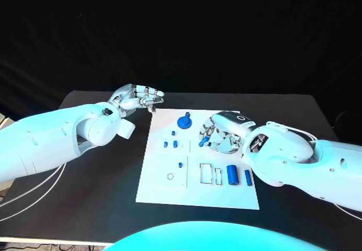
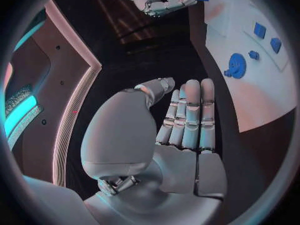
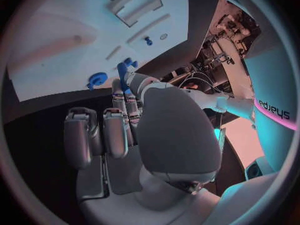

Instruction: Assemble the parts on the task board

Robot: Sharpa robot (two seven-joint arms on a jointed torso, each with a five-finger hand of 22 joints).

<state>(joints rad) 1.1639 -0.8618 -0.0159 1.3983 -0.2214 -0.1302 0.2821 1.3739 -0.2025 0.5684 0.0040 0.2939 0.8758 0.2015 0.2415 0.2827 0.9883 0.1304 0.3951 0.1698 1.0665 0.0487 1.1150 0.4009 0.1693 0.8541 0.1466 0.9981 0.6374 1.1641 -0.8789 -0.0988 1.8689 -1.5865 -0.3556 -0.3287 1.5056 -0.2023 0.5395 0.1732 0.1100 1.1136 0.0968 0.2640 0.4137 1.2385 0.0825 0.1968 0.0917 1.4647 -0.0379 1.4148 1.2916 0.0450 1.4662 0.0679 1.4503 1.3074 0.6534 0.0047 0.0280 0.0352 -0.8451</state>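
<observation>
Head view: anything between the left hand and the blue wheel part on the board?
Nothing. Between the left hand and the blue wheel part there is just bare black table and bare task board, in the head view.

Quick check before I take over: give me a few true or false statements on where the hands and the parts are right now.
1. The right hand holds a small blue part over the task board. True.
2. The left hand rests on the board. False: it is off the board's far left corner, over the black table, fingers curled on nothing.
3. The blue round wheel part sits near the board's far edge. True.
4. Two blue cylinders lie on the table beside the board. False: they lie on the board, near the right arm.
5. The left hand holds the wheel part. False: the wheel lies free on the board.
</observation>
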